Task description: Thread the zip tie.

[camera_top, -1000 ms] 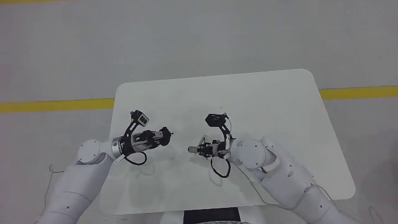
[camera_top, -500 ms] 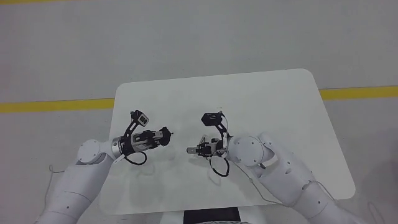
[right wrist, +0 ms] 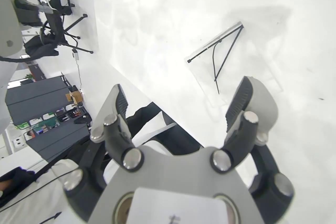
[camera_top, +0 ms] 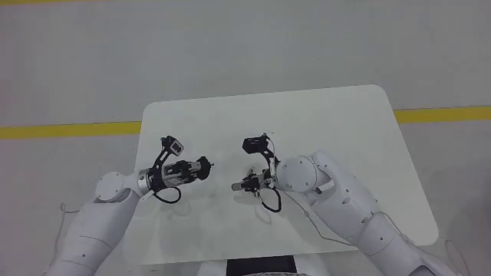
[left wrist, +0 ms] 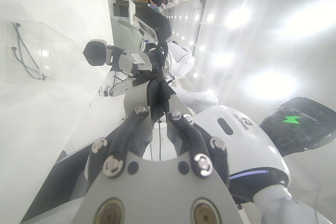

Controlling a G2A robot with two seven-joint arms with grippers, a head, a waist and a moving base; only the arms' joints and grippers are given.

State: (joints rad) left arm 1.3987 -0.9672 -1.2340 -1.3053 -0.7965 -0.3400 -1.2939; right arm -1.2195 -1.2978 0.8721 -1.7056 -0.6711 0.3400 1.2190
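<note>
**Zip ties lie in the tray, 2 grippers close together**

The zip ties [right wrist: 218, 59] lie crossed over each other in a clear tray [right wrist: 252, 62] on the white table [camera_top: 345, 123]. The right gripper [right wrist: 181, 86] hangs near the tray, spread wide and empty. The left gripper [left wrist: 157, 83] is pinched tight just across from it, and I can't make out anything between its pads.

The ties are thin and overlap, so I reckon a pinch could lift 2 at once or slip off. The tray looks light, and a nudge to its wall may push it along. With the 2 grippers this near, they could knock together.

I can't read any print on the ties or the tray.
</note>
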